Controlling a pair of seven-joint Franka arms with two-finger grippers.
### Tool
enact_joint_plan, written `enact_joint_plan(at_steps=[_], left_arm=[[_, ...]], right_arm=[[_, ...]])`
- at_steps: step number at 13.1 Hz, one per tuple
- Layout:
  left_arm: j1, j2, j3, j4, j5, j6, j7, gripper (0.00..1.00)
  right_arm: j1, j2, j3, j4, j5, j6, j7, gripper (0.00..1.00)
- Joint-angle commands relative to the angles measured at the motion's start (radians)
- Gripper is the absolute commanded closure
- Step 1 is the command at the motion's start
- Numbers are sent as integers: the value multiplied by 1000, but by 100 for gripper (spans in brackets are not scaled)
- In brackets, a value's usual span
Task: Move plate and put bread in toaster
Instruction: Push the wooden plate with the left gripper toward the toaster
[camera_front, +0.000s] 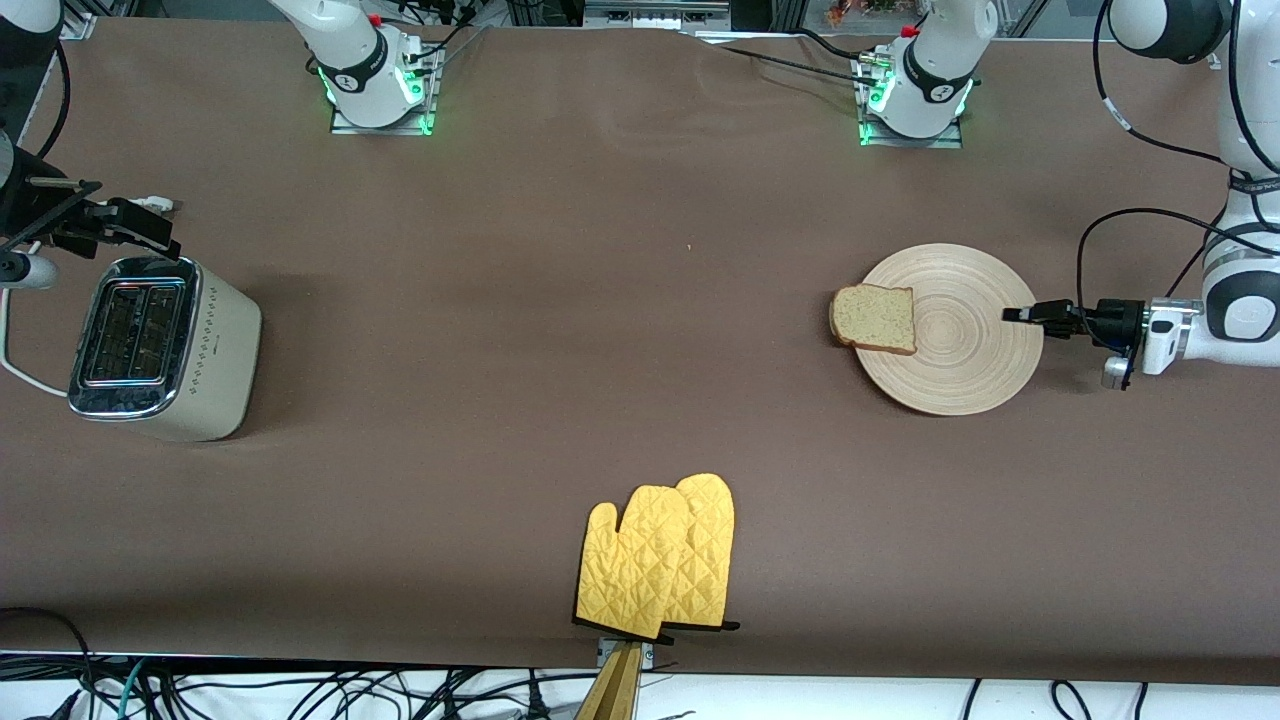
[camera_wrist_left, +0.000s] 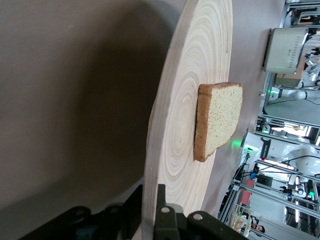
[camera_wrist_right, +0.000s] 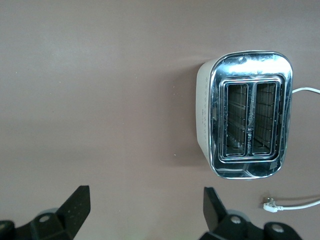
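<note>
Front view, plate: the round, flat, light tan wooden plate (camera_front: 962, 345) lies toward the left arm's end of the brown table (camera_front: 560, 330), not yet moved off as far as I can see
Front view, bread: the squarish brown speckled slice of bread (camera_front: 874, 318) rests on the plate's rim on the side toward the table's middle, overhanging it a little
Front view, toaster: the cream-white two-slot toaster with a chrome top (camera_front: 160, 345) stands near the table edge at the right arm's end, both slots bare
Front view, mitts: a pair of yellow quilted oven mitts (camera_front: 660, 555) lies at the table edge nearest the camera
Left wrist view, left gripper (camera_wrist_left: 150, 202): pinched tight on the plate's rim, the bread lying well along the plate from it
Right wrist view, right gripper (camera_wrist_right: 145, 207): spread wide, holding nothing, waiting over the table beside the toaster
Progress: only the grasp looks done; shifting the plate and slotting the bread remain
</note>
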Motion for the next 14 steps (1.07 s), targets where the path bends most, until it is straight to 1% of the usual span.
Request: enact_joint_plan(at_steps=[1, 3, 4, 6, 8, 11, 13, 14], left_arm=[[-7, 5, -51, 20, -83, -47, 13, 100], [-14, 7, -113, 20, -129, -44, -48, 100], [-41, 8, -136, 20, -158, -36, -66, 100], [-116, 13, -150, 16, -246, -15, -94, 100], [-179, 12, -173, 3, -319, 40, -138, 100], [-314, 15, -187, -21, -451, 164, -151, 100], [-416, 10, -208, -32, -549, 275, -151, 100], [-479, 12, -210, -32, -627, 298, -158, 100]], right_arm=[[-7, 2, 1, 17, 15, -15, 4, 0], [-7, 4, 1, 17, 15, -14, 4, 0], [-7, 4, 1, 16, 15, -14, 4, 0], [-7, 2, 1, 16, 15, -15, 4, 0], [-7, 2, 1, 16, 15, -15, 4, 0], [-7, 4, 1, 16, 15, -15, 4, 0], [-7, 4, 1, 16, 15, -15, 4, 0], [-7, 4, 1, 16, 15, -15, 4, 0]])
